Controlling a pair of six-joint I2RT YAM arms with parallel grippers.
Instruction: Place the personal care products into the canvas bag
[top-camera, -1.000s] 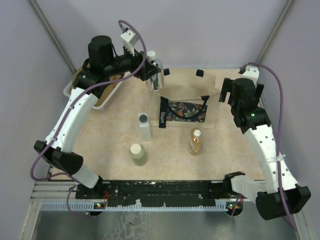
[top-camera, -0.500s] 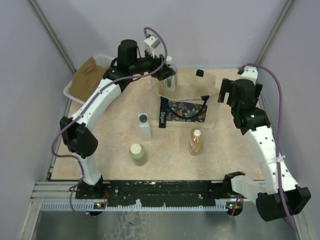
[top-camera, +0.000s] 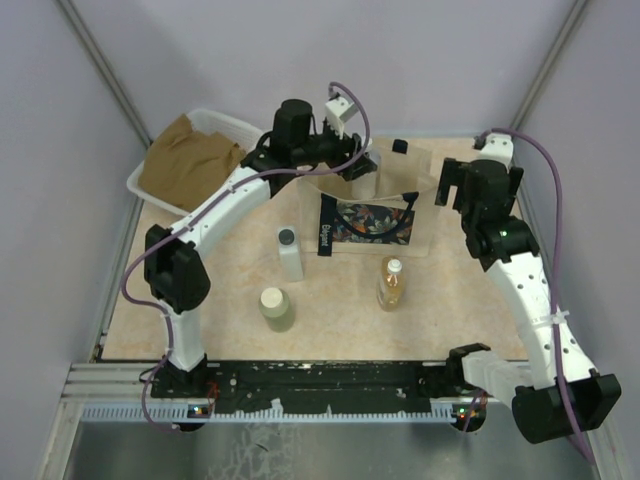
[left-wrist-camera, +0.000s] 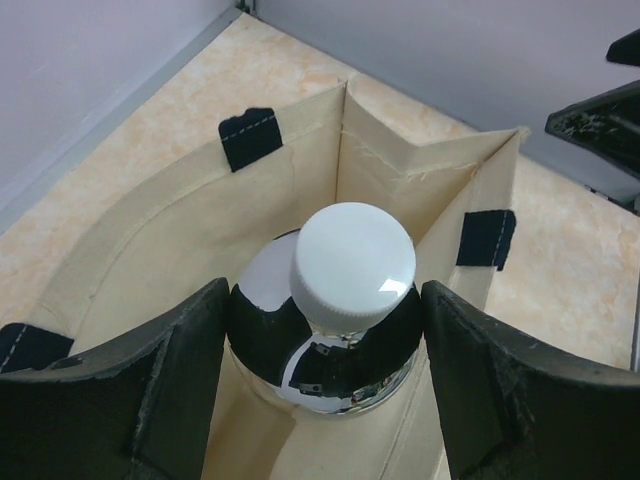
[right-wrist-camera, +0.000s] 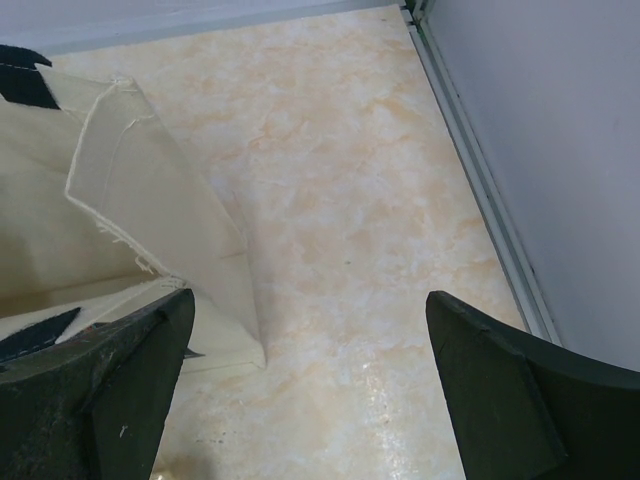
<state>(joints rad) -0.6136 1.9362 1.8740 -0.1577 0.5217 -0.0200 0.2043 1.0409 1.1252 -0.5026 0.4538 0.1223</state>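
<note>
Beige canvas bag (left-wrist-camera: 150, 230) gapes at the far middle beneath my left pincer (left-wrist-camera: 325, 350), which grips the clear bottle (left-wrist-camera: 340, 300) over its mouth with jaws set wide; dropped off-centre, the bottle could catch the slack rim and tumble onto the bench (left-wrist-camera: 150, 110).

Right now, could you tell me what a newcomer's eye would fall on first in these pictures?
The left tool grips a clear bottle at the open mouth of the canvas bag, at the far middle of the table. In front of the bag stand a white bottle, a pale green bottle and an amber bottle.
</note>
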